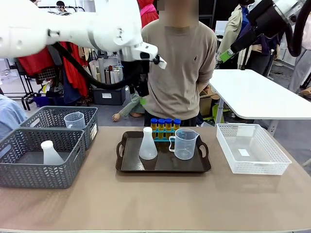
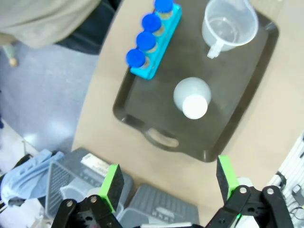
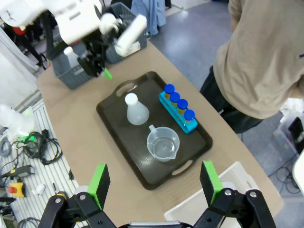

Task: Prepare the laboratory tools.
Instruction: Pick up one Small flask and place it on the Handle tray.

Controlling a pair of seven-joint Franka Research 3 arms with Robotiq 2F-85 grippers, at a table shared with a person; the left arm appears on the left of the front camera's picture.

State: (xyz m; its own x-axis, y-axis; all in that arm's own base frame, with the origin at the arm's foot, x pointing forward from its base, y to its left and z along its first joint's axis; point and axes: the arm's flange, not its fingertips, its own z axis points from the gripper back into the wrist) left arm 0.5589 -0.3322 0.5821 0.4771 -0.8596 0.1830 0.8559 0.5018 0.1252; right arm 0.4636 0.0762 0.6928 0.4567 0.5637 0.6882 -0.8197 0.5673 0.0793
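Note:
A dark tray (image 1: 126, 167) sits mid-table holding the laboratory tools: a white conical flask (image 1: 148, 144), a clear handled beaker (image 1: 184, 144) and amber tubes with blue caps (image 1: 165, 125) in a blue rack. My left gripper (image 1: 142, 93) hangs high above the tray's far left side, open and empty. From its wrist view, the left gripper (image 2: 168, 183) looks down on the flask (image 2: 191, 99), beaker (image 2: 228, 23) and tubes (image 2: 147, 31). My right gripper (image 3: 154, 183) is open and empty, high up to the right of the tray, angled toward the flask (image 3: 135, 110), beaker (image 3: 163, 144) and tubes (image 3: 178, 107).
Two grey lattice baskets (image 1: 29, 170) stand at the left, one holding another flask (image 1: 50, 153), the other another beaker (image 1: 74, 120). A white lattice basket (image 1: 250, 148) stands at the right. A person (image 1: 180, 63) stands at the far edge behind the tray.

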